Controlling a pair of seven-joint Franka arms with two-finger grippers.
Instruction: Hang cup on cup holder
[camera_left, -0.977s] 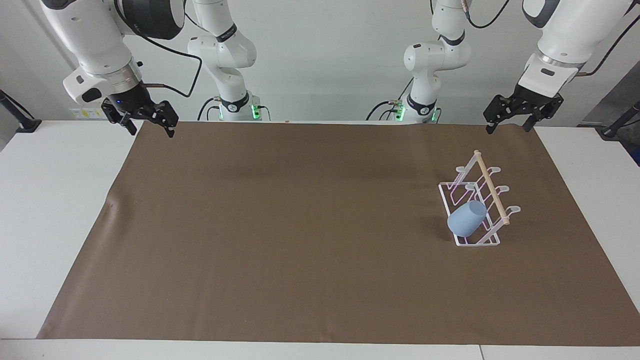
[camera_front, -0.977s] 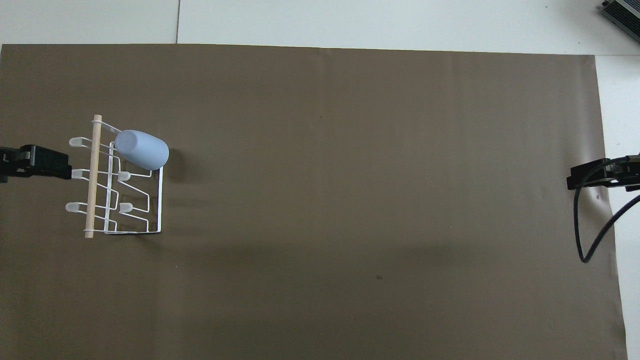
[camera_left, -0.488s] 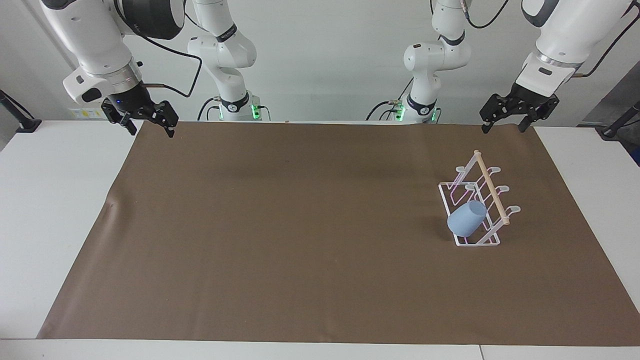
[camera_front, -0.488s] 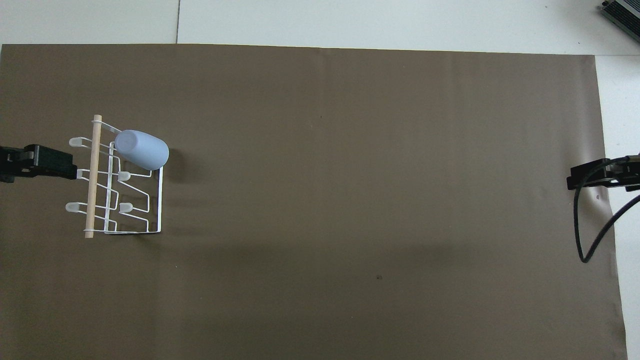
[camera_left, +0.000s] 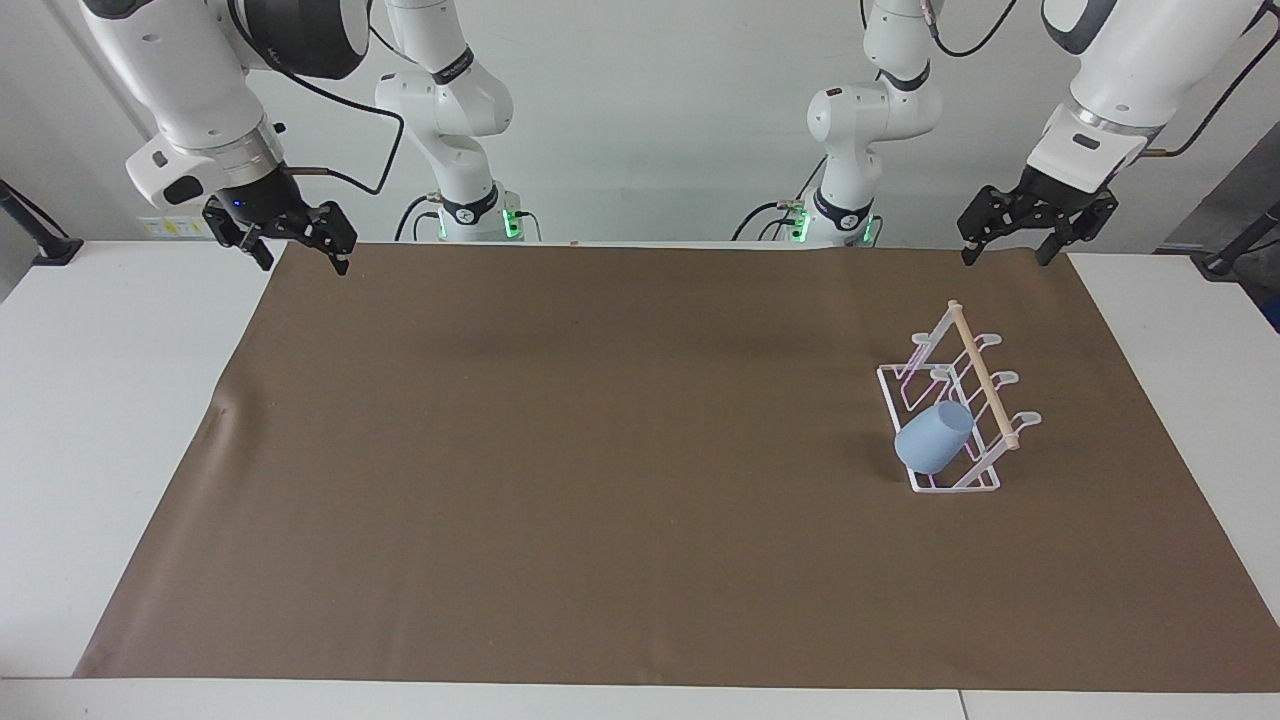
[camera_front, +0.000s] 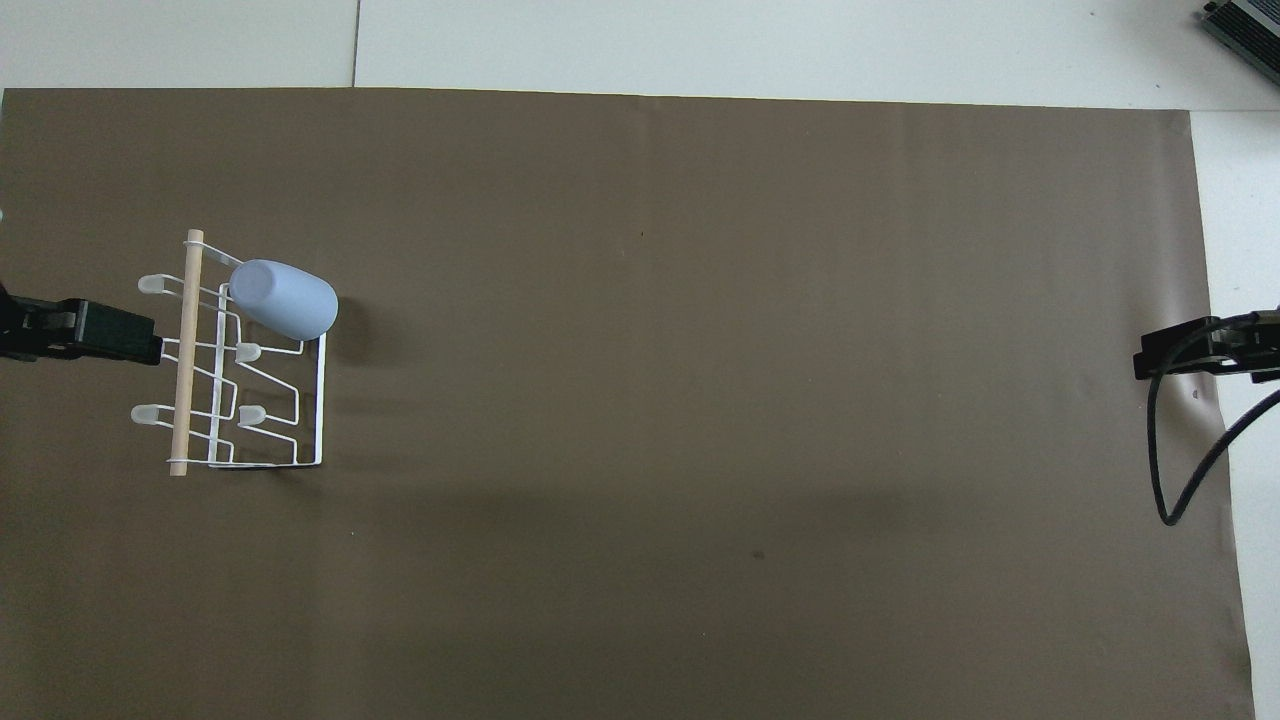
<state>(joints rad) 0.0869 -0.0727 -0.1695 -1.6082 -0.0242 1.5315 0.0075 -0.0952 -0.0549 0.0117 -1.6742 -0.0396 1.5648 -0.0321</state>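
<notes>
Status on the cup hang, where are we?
Looks done: the cup sits tilted on a prong of the cup holder, at the rack's end farthest from the robots. Nothing is in hand: the left gripper is open, up over the mat's left end, and the right gripper waits open at its own end. Nothing visible remains.

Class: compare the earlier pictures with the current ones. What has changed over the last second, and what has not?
Only the left end effector moved: raised and empty, it drifted slightly toward the table's middle, over the cup holder's edge in the overhead view. The cup stayed hung on its prong, and the right end effector kept waiting.
</notes>
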